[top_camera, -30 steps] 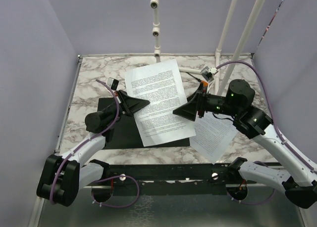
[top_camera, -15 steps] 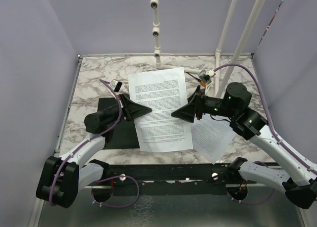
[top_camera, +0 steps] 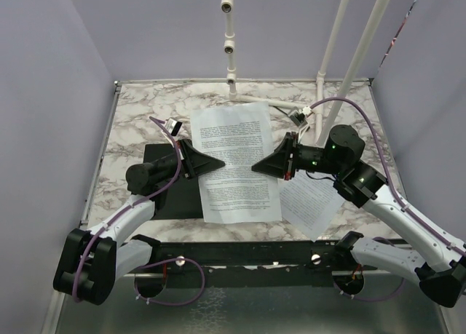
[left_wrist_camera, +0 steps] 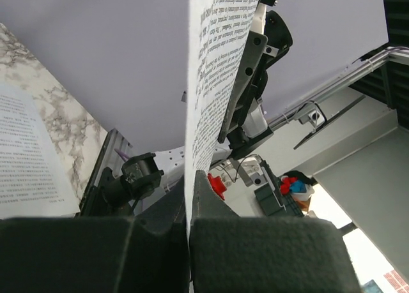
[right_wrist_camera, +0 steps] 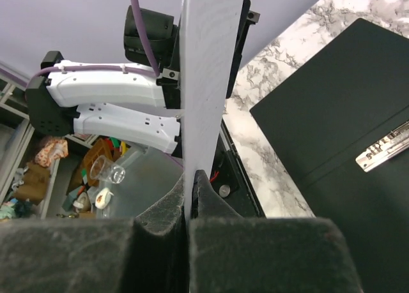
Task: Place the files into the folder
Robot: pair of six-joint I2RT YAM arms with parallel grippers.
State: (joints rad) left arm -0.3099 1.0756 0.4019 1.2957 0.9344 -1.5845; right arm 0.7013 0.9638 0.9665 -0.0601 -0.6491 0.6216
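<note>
Files: one printed sheet [top_camera: 237, 163] is held up between the two arms, text side up in the top view.

- Left fingers [top_camera: 202, 158] are clenched on the sheet's left edge. The left wrist view shows the paper edge-on, nipped between the dark pads [left_wrist_camera: 255, 255].
- Right fingers [top_camera: 271, 161] are clenched on the opposite edge. The right wrist view shows the same pinch, with the sheet rising straight out of the closed pads [right_wrist_camera: 268, 255].
- A second sheet [top_camera: 314, 201] lies flat on the marble worktop [top_camera: 135, 112], under the right arm and just beside the held sheet's lower right corner.
- The folder [top_camera: 171, 196] lies open on the worktop, black inside facing up, left of centre.
  - The held sheet hangs over it and hides its right part from above.
  - Its metal clip [right_wrist_camera: 383, 149] shows in the right wrist view.
  - Cannot tell whether the sheet's near edge touches the folder.
- A white pipe frame [top_camera: 230, 43] stands at the back.
</note>
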